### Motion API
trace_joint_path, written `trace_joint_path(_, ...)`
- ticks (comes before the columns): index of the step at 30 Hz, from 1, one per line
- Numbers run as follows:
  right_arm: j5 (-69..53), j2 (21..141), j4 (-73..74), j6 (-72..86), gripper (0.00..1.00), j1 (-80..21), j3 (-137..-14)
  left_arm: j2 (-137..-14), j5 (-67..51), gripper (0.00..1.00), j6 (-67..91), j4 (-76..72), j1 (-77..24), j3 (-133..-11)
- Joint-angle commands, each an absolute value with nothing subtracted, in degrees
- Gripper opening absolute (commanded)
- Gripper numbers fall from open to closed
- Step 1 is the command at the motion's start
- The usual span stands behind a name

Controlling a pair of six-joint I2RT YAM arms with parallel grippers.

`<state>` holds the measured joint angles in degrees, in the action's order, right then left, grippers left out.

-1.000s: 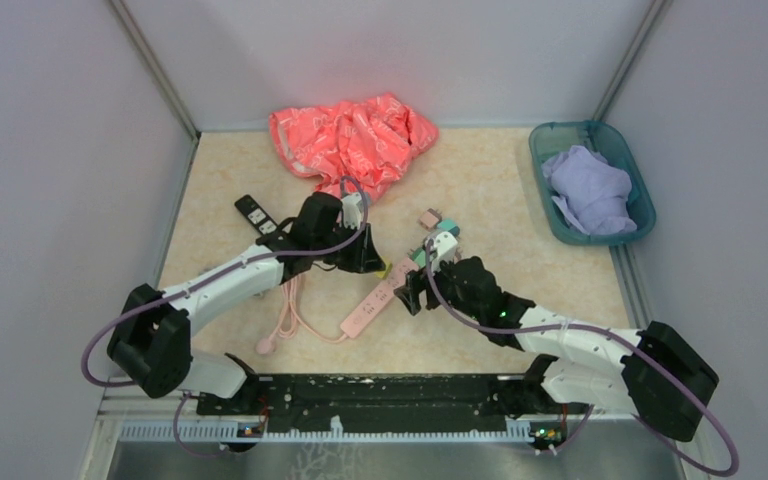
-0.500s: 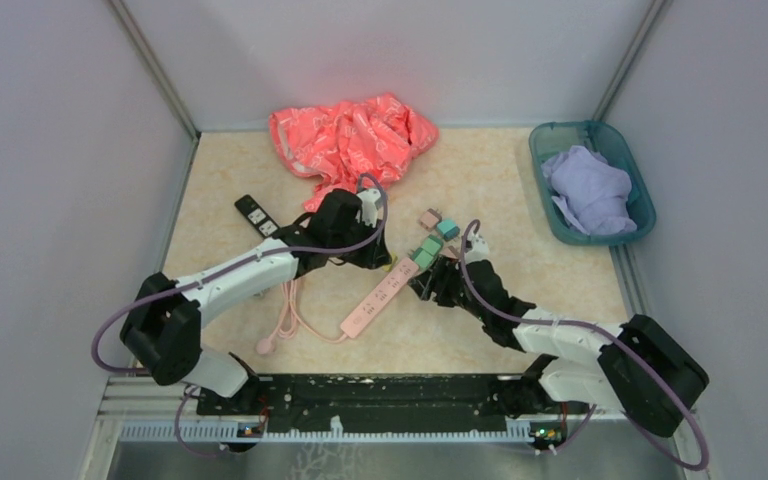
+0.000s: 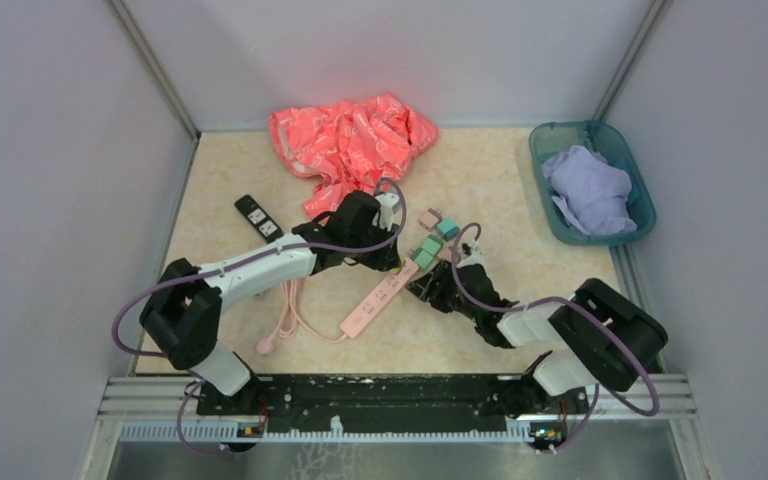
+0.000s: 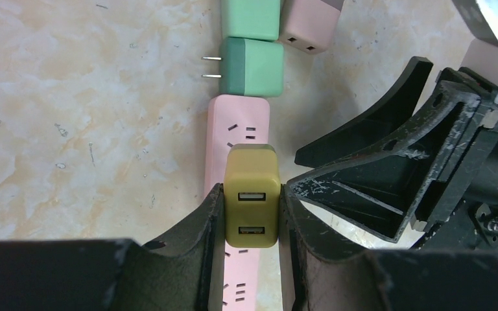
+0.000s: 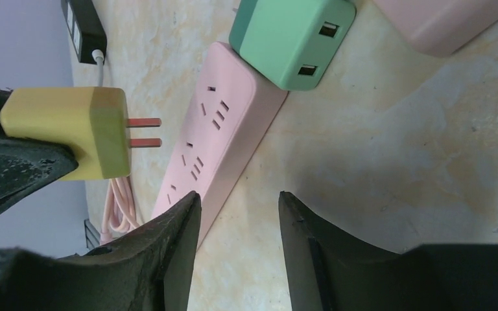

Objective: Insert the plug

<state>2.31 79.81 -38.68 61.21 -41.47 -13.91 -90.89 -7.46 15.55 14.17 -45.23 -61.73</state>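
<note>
A pink power strip (image 3: 380, 297) lies on the table; it also shows in the left wrist view (image 4: 237, 123) and the right wrist view (image 5: 217, 136). My left gripper (image 4: 251, 214) is shut on a yellow USB plug (image 4: 251, 204), held just above the strip's far end, its two prongs (image 5: 144, 132) pointing at the strip and not touching it. The plug shows side-on in the right wrist view (image 5: 71, 129). My right gripper (image 5: 240, 201) is open and empty, low beside the strip's right edge (image 3: 430, 285).
A green plug (image 4: 253, 65) lies at the strip's far end, with a mint plug (image 4: 251, 16) and a pink one (image 4: 310, 23) beyond. A black strip (image 3: 257, 216), a red bag (image 3: 350, 140), a teal bin (image 3: 558, 212) with purple cloth and the pink cord (image 3: 285, 320) lie around.
My left gripper has moved right with the yellow plug to above the strip's far end. My right arm has folded inward and its gripper has dropped low beside the strip.
</note>
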Motion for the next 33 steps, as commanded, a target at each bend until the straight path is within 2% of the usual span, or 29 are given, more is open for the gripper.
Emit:
trace_joint_path(1,1.39,83.86,-48.39,64.79,0.47,-41.29,-14.64,-91.87,-6.59,0.0,14.59,14.15,-45.69,-63.95)
trace_joint_path(7,1.41,91.03,-55.9,68.17,0.39,-41.31,-13.78,-93.19,-6.82,0.0,14.32,14.23,-45.88,-64.66)
trace_joint_path(13,1.06,96.3,-60.41,70.18,0.37,-41.3,-13.34,-93.76,-6.33,0.0,14.11,14.39,-45.96,-64.86)
trace_joint_path(23,3.38,96.44,-50.72,68.12,0.25,-41.26,-15.58,-94.43,-5.73,0.0,13.91,14.33,-46.05,-65.18)
trace_joint_path(30,3.52,96.94,-46.56,65.59,0.22,-41.26,-18.06,-95.56,-5.19,0.0,13.55,14.37,-46.05,-66.07)
trace_joint_path(33,3.58,96.94,-45.44,64.67,0.18,-41.3,-18.54,-96.14,-5.04,0.0,13.37,14.25,-46.05,-66.41)
